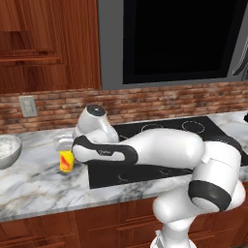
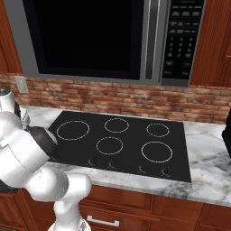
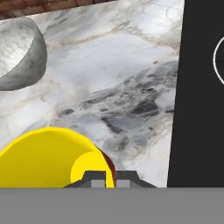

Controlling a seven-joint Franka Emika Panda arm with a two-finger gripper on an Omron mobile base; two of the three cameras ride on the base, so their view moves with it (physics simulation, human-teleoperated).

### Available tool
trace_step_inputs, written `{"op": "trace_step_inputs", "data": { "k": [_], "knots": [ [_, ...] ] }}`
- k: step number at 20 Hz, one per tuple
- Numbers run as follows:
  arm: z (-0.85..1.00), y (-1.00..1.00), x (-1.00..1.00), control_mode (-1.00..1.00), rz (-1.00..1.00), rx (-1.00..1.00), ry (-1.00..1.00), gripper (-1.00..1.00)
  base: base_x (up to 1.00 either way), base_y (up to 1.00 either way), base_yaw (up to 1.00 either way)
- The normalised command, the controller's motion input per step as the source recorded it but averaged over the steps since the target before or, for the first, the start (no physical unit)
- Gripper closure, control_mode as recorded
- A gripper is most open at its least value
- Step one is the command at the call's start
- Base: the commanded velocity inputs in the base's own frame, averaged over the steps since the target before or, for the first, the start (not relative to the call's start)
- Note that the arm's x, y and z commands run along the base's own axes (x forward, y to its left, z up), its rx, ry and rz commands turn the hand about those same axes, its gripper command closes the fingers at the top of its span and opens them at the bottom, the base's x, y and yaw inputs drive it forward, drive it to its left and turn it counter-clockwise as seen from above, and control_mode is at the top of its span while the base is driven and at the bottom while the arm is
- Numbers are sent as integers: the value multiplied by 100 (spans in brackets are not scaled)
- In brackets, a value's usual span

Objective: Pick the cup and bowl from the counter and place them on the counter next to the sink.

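The small yellow cup (image 1: 66, 162) stands on the white marble counter (image 1: 38, 184), just left of the black cooktop. My gripper (image 1: 68, 153) comes down onto it from above. In the hand view the cup (image 3: 43, 159) is close at the lower left, and my gripper (image 3: 110, 177) has its two fingertips nearly together over the cup's near wall, shut on it. The wide grey-white bowl (image 1: 7, 150) sits farther left on the counter, apart from the cup, and shows as the bowl (image 3: 19, 52) at the upper left of the hand view. The sink is out of view.
The black cooktop (image 2: 118, 140) with white rings lies right of the cup, and its edge (image 3: 199, 96) runs down the right of the hand view. A brick wall with an outlet (image 1: 27, 105) backs the counter. A microwave (image 2: 113, 40) hangs above.
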Motion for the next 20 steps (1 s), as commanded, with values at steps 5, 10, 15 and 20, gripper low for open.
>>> {"op": "trace_step_inputs", "data": {
  "k": [5,10,15,20],
  "knots": [
    [24,-59,-47,-100,6,4,0,100,0,0,0],
    [33,-46,-37,-100,10,0,4,100,0,0,0],
    [41,-41,-23,-100,7,0,6,100,0,0,0],
    [32,-40,-16,-100,1,-3,7,100,0,0,0]
  ]
}}
